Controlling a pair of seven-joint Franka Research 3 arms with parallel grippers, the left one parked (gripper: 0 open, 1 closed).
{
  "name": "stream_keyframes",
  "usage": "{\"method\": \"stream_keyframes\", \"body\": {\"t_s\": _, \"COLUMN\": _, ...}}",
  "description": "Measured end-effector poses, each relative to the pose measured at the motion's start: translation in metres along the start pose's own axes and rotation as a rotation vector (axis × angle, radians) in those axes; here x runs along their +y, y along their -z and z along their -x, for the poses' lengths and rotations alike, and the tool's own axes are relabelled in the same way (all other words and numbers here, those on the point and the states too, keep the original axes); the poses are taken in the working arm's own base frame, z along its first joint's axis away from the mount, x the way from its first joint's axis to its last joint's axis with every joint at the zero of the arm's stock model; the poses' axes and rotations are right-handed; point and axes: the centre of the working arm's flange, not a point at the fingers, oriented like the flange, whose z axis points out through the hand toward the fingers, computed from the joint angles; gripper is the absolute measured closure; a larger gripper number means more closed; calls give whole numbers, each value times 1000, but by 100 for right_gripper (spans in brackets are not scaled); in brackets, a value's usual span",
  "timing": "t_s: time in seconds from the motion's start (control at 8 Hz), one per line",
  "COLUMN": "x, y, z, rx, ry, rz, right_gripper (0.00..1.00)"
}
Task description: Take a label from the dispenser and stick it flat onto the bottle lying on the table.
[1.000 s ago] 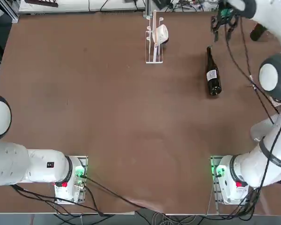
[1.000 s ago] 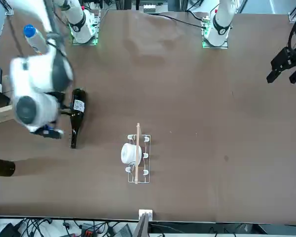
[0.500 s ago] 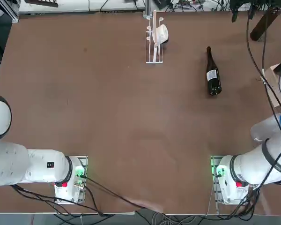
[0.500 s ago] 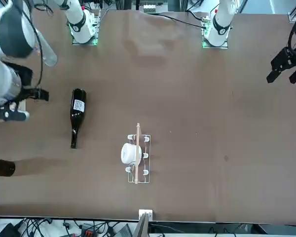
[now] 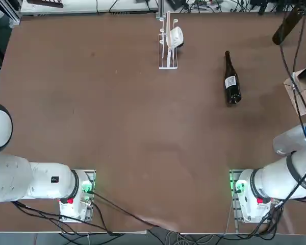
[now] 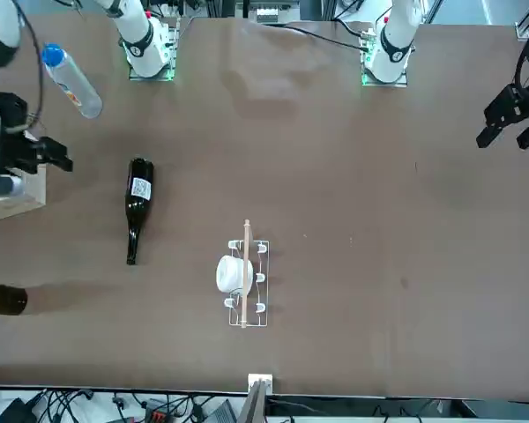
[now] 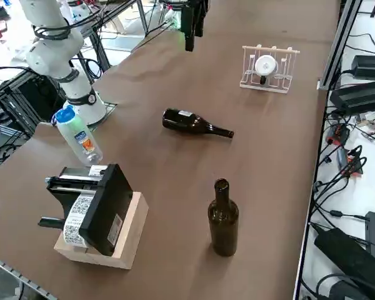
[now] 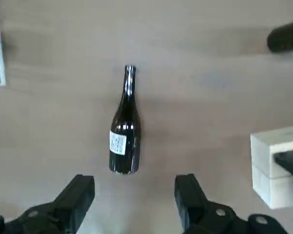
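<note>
Right wrist view, right gripper [image 8: 135, 187]: fingers wide apart, nothing held between them
Bottle [image 8: 125, 129]: dark, lying on its side on the table, apart from both fingers
Label [image 8: 117, 143]: white with dark print, on the bottle's body, nearer the base than the mouth
Block [image 8: 274, 170]: pale wood, part of it seen, well apart from the bottle
Front view, right gripper: raised above the table near the block, well apart from the bottle
Bottle: neck pointing towards this camera's side of the table, label facing up
Rack [image 6: 266, 284]: thin rails, its white roll [image 6: 233, 275] on the side nearer the bottle
Second bottle [image 6: 2, 299]: dark, partly cut off by the picture's left edge
Top view, bottle: between the rack and the block, nearer the block, neck pointing away from the arms' bases
Clear bottle [image 5: 290, 140]: blue cap, near the right arm's base, well apart from the dark bottle
Right side view, dispenser [image 7: 106, 206]: black, on the block, a strip of printed labels [image 7: 78, 219] hanging from it
Second bottle: upright, between the dispenser and the table's far-side edge
Bottle: lying well apart from the dispenser, its label on the upper side
Table [image 7: 169, 244]: brown top under all of these
</note>
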Motion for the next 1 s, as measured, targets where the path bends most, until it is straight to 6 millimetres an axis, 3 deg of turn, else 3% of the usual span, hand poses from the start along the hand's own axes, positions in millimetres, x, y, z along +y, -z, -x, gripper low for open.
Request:
{"method": "stream_keyframes", "body": {"t_s": 0.38, "x": -9, "y": 10, "z": 37, "rx": 58, "ry": -27, "rz": -14, "right_gripper": 0}}
{"method": "stream_keyframes", "body": {"t_s": 0.75, "x": -5, "y": 23, "z": 82, "rx": 83, "ry": -38, "rz": -11, "right_gripper": 0}}
{"method": "stream_keyframes", "body": {"t_s": 1.0, "x": -3, "y": 29, "z": 90, "rx": 96, "ry": -46, "rz": -11, "right_gripper": 0}}
